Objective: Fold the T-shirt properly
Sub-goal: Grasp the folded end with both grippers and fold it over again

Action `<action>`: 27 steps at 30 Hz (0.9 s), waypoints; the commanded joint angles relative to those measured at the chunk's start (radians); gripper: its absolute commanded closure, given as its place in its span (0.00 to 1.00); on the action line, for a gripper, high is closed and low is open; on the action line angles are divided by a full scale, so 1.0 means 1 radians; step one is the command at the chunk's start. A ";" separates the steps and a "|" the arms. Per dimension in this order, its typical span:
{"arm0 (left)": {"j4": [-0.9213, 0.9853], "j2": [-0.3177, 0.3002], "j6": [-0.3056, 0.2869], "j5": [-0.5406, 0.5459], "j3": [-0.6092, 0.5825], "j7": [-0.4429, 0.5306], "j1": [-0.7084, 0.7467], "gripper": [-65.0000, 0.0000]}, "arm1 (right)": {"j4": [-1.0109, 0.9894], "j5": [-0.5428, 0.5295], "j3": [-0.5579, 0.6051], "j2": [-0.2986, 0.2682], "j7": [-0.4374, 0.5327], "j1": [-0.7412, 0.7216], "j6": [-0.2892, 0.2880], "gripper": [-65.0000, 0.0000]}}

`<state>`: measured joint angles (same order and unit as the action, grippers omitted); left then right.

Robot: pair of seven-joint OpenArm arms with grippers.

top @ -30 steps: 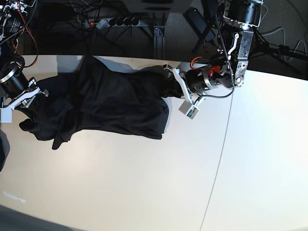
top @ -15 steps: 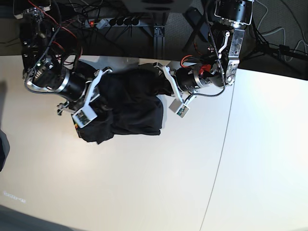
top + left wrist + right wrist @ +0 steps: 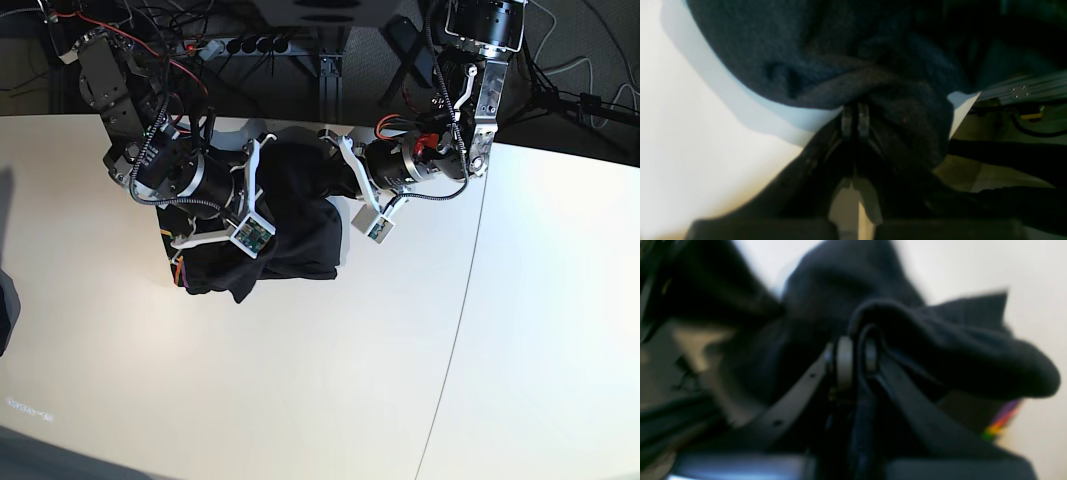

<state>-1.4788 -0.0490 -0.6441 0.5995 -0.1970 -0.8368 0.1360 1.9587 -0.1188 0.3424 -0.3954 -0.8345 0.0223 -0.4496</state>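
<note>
**Two arms hold a bunched black T-shirt mid-fold**

A pale table (image 3: 300,400) is seen from above, with two robot arms near its far edge. Between them lies the T-shirt (image 3: 290,215), black and gathered into a compact, rumpled bundle, not spread flat. A small strip of rainbow print (image 3: 181,272) peeks out at the bundle's lower left.

The right gripper (image 3: 856,355) appears on the left side of the overhead view, over the bundle. Its wrist camera, though blurred, shows both fingers pressed together with a fold of black cloth pinched between them and more cloth draped over one finger. The rainbow print shows at the lower right of that view too.

The left gripper (image 3: 855,120) reaches in from the overhead view's right, at the shirt's far edge. Its fingers are nearly touching, clamped on a ridge of dark knit close to the table's edge.

Judging by the layout, one side has been carried over towards the other, so a first fold seems under way. The cloth is lumpy and uneven: laying it down, smoothing it and making further folds all appear left to do.
</note>
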 commanded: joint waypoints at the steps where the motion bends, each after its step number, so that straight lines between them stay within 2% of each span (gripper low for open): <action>1: -0.011 0.005 0.005 0.002 -0.001 -0.005 0.001 1.00 | 0.017 -0.008 -0.004 0.002 0.023 -0.024 -0.018 1.00; 5: -0.011 0.005 0.005 0.002 -0.001 -0.005 0.009 1.00 | 0.017 -0.014 0.013 0.023 0.022 -0.079 -0.020 1.00; 14: -0.011 0.005 0.005 0.002 -0.001 -0.005 0.008 1.00 | 0.016 0.007 0.191 0.022 -0.014 -0.089 -0.023 1.00; 16: -0.011 0.005 0.005 0.002 -0.001 -0.004 0.008 1.00 | 0.016 0.008 0.199 0.022 -0.016 -0.088 -0.023 0.72; 18: -0.011 0.005 0.005 0.002 -0.001 -0.005 0.008 1.00 | 0.016 0.007 0.199 0.022 -0.016 -0.089 -0.023 0.54; 20: -0.011 0.004 0.005 0.002 -0.001 -0.005 0.008 1.00 | 0.016 0.006 0.199 0.022 -0.015 -0.089 -0.022 0.49; 27: -0.011 0.004 0.005 0.002 -0.001 0.000 0.008 1.00 | 0.016 -0.119 0.199 0.023 -0.015 -0.100 -0.022 0.50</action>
<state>-1.4788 -0.0471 -0.6441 0.6102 -0.1970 -0.8333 0.1493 1.9579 -0.2295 0.5442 -0.3710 -0.8722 -0.0643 -0.4496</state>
